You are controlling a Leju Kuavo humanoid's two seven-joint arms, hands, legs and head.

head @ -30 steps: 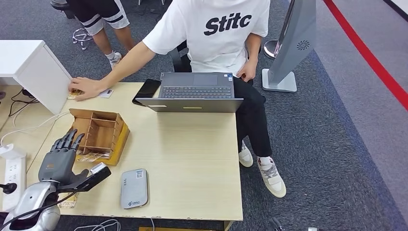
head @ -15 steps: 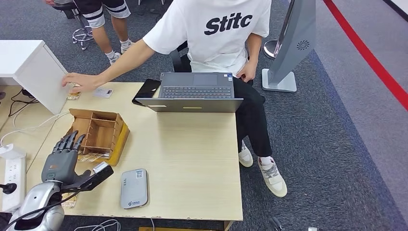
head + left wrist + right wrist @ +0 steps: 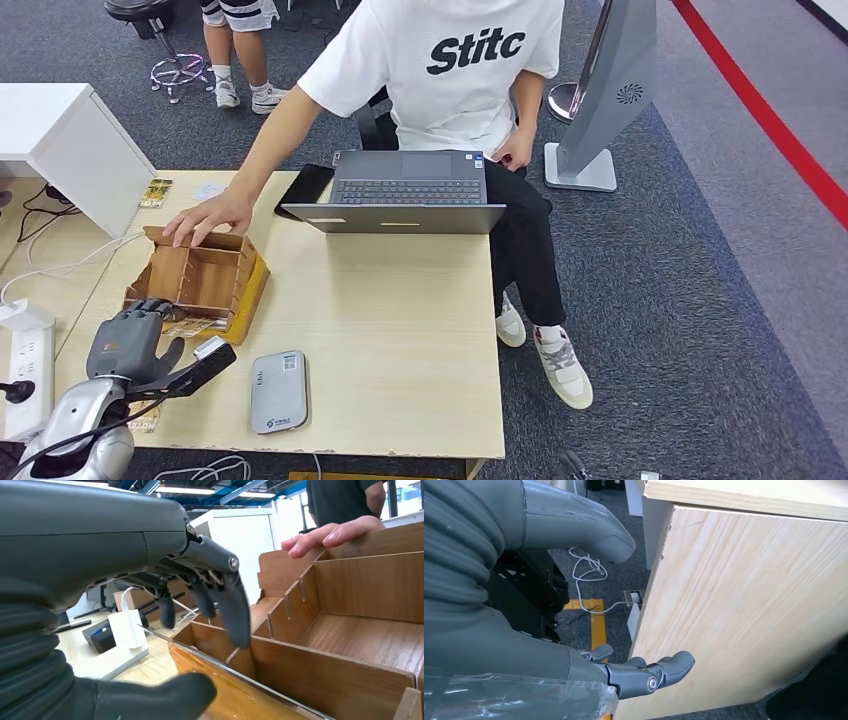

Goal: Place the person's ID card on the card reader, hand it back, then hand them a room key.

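Since the earlier frames the person's hand point(image 3: 208, 216) has left the far corner of the surface point(image 3: 400, 330) and now rests on the back rim of the wooden box point(image 3: 200, 280), while the left hand point(image 3: 128, 340) has curled its fingers down over the box's near edge. From the head view, two small cards point(image 3: 155, 192) lie on the far left of the surface beside the white cabinet point(image 3: 70, 150); which, if either, is the ID card I cannot tell. A flat grey card reader point(image 3: 278, 390) sits near the front edge, well apart from them, and an open laptop point(image 3: 405, 190) stands at the far side. Any such card is likely light, stiff and slick, lying flat, so it probably wants pinching by an edge or sliding to the rim first. From the left wrist view, the left hand holds nothing, its dark fingers point(image 3: 235, 610) bent over the box's front wall point(image 3: 320, 675); the compartments in sight look bare, and the person's fingertips point(image 3: 325, 532) touch the far wall. From the right wrist view, the right hand point(image 3: 644, 672) hangs beside the surface's pale side panel point(image 3: 744, 610), fingers loosely extended, holding nothing.
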